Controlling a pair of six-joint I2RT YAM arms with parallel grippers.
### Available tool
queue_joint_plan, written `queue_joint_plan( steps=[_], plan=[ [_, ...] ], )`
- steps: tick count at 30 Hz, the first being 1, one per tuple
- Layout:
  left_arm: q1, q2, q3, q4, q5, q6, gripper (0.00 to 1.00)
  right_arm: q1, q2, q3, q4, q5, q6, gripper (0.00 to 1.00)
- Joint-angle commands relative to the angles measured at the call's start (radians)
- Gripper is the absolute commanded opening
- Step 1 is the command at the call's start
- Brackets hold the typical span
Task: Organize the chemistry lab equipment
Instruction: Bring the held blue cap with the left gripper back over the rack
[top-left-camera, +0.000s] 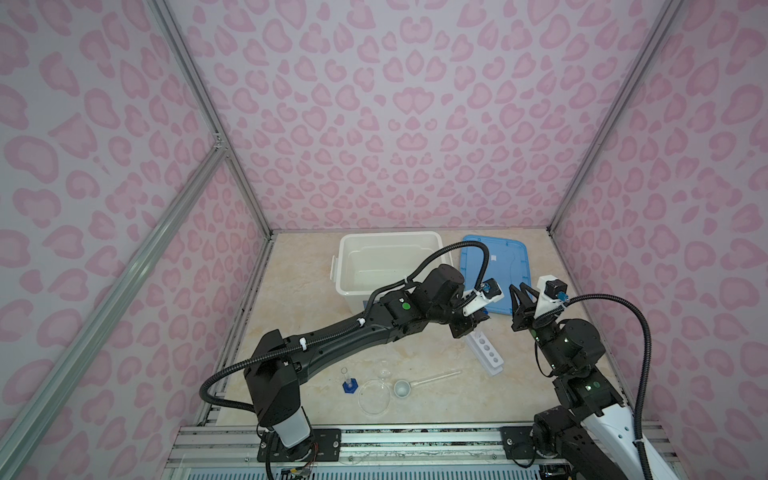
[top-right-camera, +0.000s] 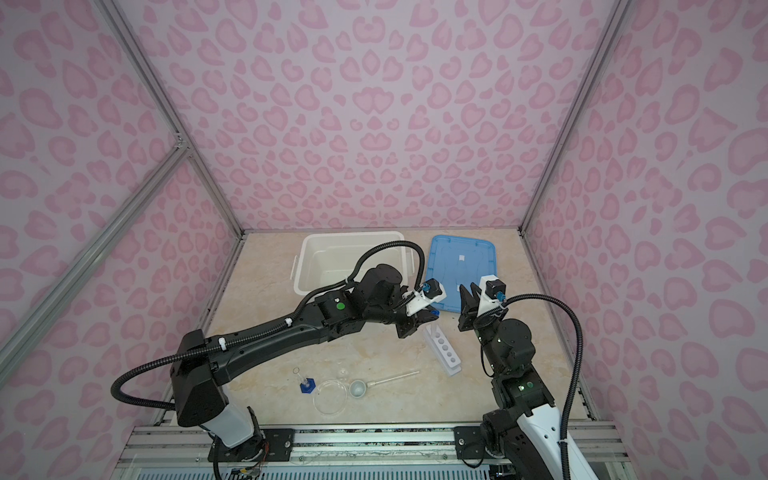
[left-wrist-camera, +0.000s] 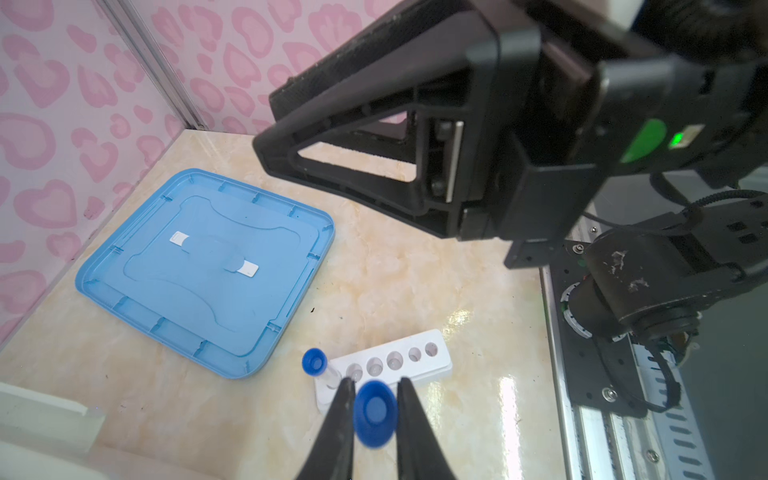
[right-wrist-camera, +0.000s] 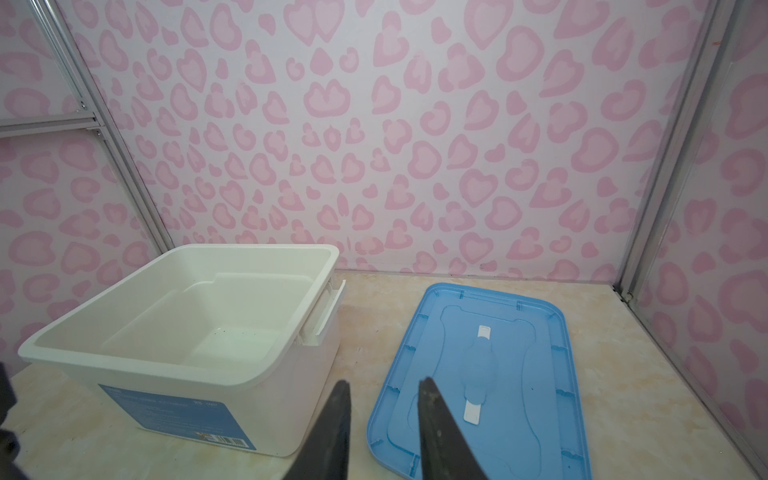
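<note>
Gripping a blue-capped test tube (left-wrist-camera: 375, 415), the left end effector (left-wrist-camera: 376, 384) is closed on it at the end of the white rack (left-wrist-camera: 415, 368) — which stands on the worktop (left-wrist-camera: 415, 270) beside the blue lid (left-wrist-camera: 199, 270), one capped tube (left-wrist-camera: 314, 360) standing in its end hole. Right end effector (right-wrist-camera: 384, 381) — jaws apart, empty, raised, facing the white bin (right-wrist-camera: 166, 374) and lid.

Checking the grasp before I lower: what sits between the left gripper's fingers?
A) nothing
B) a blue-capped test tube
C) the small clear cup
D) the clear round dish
B: the left wrist view shows the left gripper shut on a blue-capped test tube, near the white rack.
</note>
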Motion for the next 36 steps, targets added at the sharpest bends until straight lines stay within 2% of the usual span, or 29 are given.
queue_joint_plan(
  steps=[1,36],
  plan=[
    [-0.003,0.021,0.014,0.065,-0.007,0.008,0.12,0.000,-0.008,-0.007,0.029,-0.008,0.008,0.29],
    [-0.005,0.154,0.033,0.117,-0.047,0.023,0.12,-0.001,-0.027,-0.034,0.070,-0.009,0.015,0.28]
  ],
)
